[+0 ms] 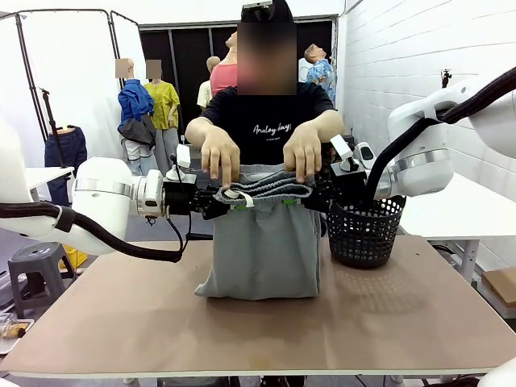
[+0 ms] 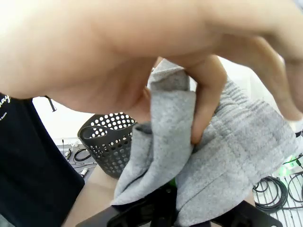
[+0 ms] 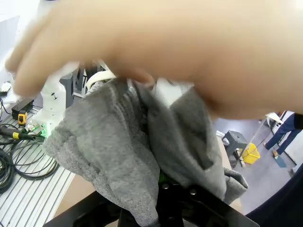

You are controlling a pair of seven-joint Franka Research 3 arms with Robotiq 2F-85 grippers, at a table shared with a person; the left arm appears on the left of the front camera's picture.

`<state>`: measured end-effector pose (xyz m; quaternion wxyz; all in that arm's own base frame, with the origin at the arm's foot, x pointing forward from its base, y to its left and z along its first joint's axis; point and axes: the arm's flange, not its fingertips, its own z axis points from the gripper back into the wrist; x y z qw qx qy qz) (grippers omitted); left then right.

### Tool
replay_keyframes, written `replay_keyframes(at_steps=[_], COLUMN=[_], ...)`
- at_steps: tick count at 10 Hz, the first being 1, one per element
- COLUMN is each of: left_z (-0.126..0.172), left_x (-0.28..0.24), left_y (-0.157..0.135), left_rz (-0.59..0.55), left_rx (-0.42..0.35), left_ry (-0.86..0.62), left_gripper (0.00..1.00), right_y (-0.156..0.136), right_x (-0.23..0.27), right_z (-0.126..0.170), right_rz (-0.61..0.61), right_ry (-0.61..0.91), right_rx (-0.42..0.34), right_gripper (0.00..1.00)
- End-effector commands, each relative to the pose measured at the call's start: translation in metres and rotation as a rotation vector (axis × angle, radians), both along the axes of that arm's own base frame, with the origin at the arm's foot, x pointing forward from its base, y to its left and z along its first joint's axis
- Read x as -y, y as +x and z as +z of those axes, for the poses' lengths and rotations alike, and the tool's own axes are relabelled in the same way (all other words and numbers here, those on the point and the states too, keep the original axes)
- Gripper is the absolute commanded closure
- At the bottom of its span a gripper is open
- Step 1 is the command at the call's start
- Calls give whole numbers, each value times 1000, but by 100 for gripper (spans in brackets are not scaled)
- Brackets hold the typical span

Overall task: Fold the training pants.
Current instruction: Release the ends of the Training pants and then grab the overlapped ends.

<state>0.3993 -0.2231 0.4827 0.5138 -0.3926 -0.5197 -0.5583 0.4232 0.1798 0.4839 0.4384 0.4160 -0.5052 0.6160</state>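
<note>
1. Table (image 1: 419, 322): the bare brown top lies nearest me. The lower end of the training pants (image 1: 258, 258) rests on it near the middle, tucked under in a soft bulge. The rest hangs as a flat grey sheet from the waistband (image 1: 266, 191) above.
2. Handling, as I judge it: the cloth looks light, soft and limp, with a knit surface that should not slip. It keeps no shape of its own and will sag wherever it is unsupported. The best hold is the thick gathered waistband at its two outer ends, where the pads have bulk to bite.
3. Left gripper (image 1: 230, 201): my fingers are pressed together, pinching the waistband's left end well above the table. In the left wrist view the grey knit bunches over them, with a sliver of green pad peeking through.
4. Right gripper (image 1: 305, 198): it pinches the opposite end of the waistband in the same way, level with the left. In its own wrist view the cloth drapes over both fingers.
5. Person's hands (image 1: 219, 157): both rest on top of the waistband between my grippers, one just beside each, with fingers curled over the fabric.
6. Basket (image 1: 364, 234): it is black and perforated and stands on the table just beside the pants, below my right arm.
</note>
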Motion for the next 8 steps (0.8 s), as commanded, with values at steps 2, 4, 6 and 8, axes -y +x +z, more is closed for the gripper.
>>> replay_keyframes(at_steps=[2, 4, 6, 8], left_z=[3, 3, 3, 3], left_x=[0, 0, 0, 0], left_y=[-1, -1, -1, -1], left_rz=[0, 0, 0, 0], left_rx=[5, 5, 5, 5], left_ry=[-4, -4, -4, -4], left_gripper=[100, 100, 100, 100], right_y=[-2, -2, -2, -2], right_x=[0, 0, 0, 0], right_z=[1, 1, 1, 1], right_rz=[3, 3, 3, 3], right_ry=[3, 3, 3, 3], right_rx=[6, 6, 6, 6], right_gripper=[100, 100, 100, 100])
